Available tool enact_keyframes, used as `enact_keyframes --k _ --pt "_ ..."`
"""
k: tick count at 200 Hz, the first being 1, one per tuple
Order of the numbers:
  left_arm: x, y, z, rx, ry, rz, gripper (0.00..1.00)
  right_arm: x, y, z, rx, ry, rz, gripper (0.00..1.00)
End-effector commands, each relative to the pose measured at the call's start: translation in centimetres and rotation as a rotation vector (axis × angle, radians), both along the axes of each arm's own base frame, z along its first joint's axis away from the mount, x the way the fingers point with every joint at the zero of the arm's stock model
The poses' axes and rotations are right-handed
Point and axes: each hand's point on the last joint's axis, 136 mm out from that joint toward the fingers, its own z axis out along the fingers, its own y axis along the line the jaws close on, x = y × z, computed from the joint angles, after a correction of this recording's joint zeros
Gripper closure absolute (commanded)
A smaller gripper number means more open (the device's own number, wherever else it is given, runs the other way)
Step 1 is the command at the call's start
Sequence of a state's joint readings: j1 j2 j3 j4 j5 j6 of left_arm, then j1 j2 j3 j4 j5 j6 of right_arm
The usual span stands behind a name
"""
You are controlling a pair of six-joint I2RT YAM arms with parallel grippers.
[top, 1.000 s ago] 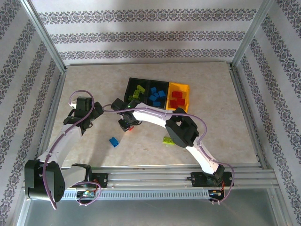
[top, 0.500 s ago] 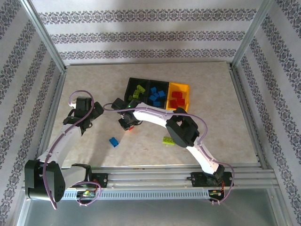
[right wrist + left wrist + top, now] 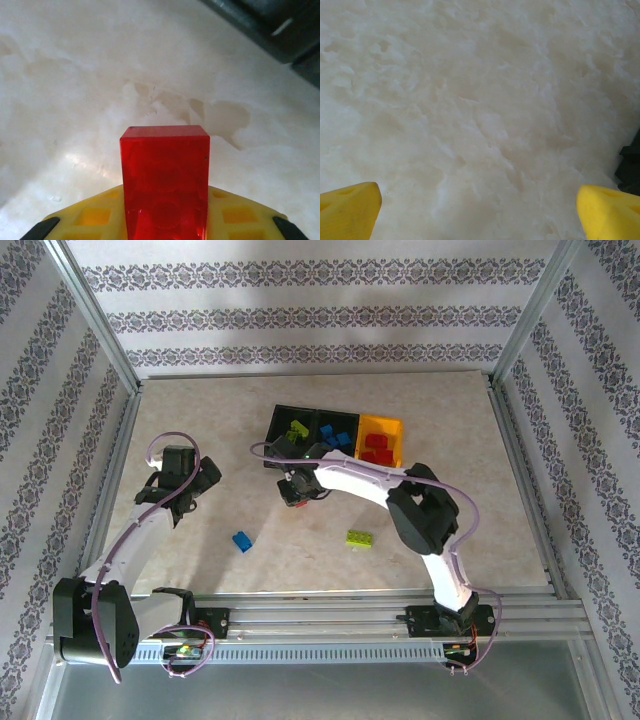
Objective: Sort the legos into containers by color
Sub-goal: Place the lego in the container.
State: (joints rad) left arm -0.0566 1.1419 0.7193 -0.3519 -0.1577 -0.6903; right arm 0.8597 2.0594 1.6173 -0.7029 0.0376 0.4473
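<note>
Starting at the near edge, the two arm bases are seen bolted side by side. The left arm is stretched up the left side of the table (image 3: 450,400) and the right arm is bent across toward the middle.

A blue brick (image 3: 242,541) is seen lying loose on the table, left of centre. A green brick (image 3: 359,537) lies loose to its right, well apart from it. Neither is touched by a gripper.

Farther in, the left gripper (image 3: 195,478) is held over bare table at the left. In its wrist view the yellow fingertips (image 3: 350,210) are seen at the two bottom corners, spread wide with nothing between them.

The right gripper (image 3: 297,490) is placed near the middle, just in front of the near left corner of the bins. In its wrist view a red brick (image 3: 165,170) is clamped between the yellow pads (image 3: 95,216), standing up out of the jaws. Pale table is seen beyond it and a dark bin wall (image 3: 265,25) at the upper right.

Farthest back, three bins are joined in a row.
- The left black bin (image 3: 273,430) is loaded with green bricks (image 3: 298,427).
- The middle black bin (image 3: 335,413) is loaded with blue bricks (image 3: 335,436).
- The orange bin (image 3: 398,430) at the right is loaded with red bricks (image 3: 377,448).
</note>
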Motion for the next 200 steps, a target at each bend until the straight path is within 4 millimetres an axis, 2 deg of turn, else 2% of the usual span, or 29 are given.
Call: enact_keyframes --k 1,42,63,103,133,162,200 --pt "-0.1 0.3 -0.4 -0.012 0.006 0.012 0.0 0.8 -1.0 4.0 0.039 -0.094 -0.043 0.8" --pt "0.2 0.1 -0.1 -0.017 -0.005 0.006 0.0 2.0 -4.4 7.2 0.052 -0.168 -0.122 0.8" --pt "0.4 -0.1 0.1 -0.025 -0.016 -0.005 0.0 3.0 -7.2 7.9 0.041 -0.192 -0.187 0.8" --pt "0.8 -0.7 0.3 -0.036 -0.025 -0.049 0.0 4.9 -13.7 7.8 0.023 -0.19 -0.361 0.81" --pt "0.8 -1.1 0.4 -0.041 -0.034 -0.077 0.0 6.5 -17.7 7.1 0.015 -0.176 -0.462 0.8" --pt "0.7 -1.2 0.6 -0.039 -0.043 -0.086 0.0 8.4 -20.0 6.5 -0.005 -0.171 -0.507 0.8" --pt "0.5 -1.4 1.1 -0.035 -0.053 -0.113 0.0 10.7 -21.4 5.6 -0.025 -0.169 -0.53 0.77"
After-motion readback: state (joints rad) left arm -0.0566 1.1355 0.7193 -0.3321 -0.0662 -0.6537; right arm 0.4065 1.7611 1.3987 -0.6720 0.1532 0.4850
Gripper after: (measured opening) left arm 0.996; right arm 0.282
